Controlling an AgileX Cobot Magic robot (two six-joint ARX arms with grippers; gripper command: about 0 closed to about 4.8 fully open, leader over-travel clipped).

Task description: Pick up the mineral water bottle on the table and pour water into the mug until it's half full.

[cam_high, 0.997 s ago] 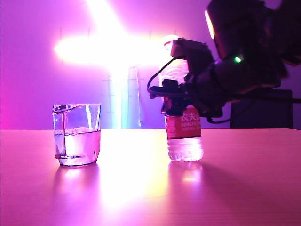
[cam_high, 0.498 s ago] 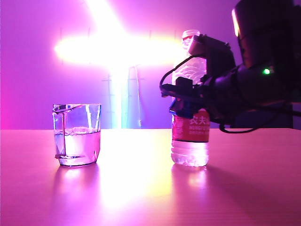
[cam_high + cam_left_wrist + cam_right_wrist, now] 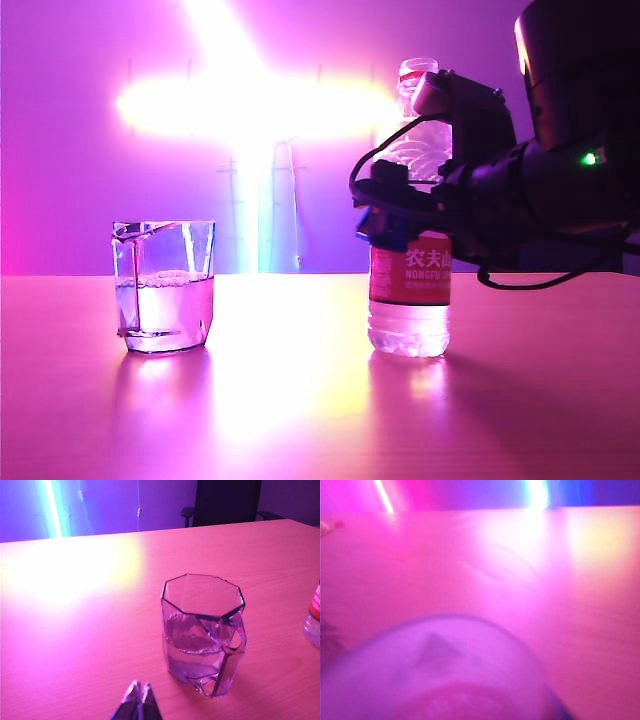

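The mineral water bottle stands upright on the table, right of centre, with water in its lower part. My right gripper sits around its middle, just above the red label. The bottle hides how tightly the jaws close. In the right wrist view the bottle is a close blur. The mug stands to the left, about half full of water. The left wrist view shows the mug just beyond my left gripper, which is shut and empty, and the bottle's edge.
Bright light strips glare on the back wall and reflect off the glossy tabletop between mug and bottle. A black chair stands behind the table's far edge.
The right arm has moved to the right with the bottle, and the bottle has gone from tilted to upright on the table. The mug and the left gripper have not moved.
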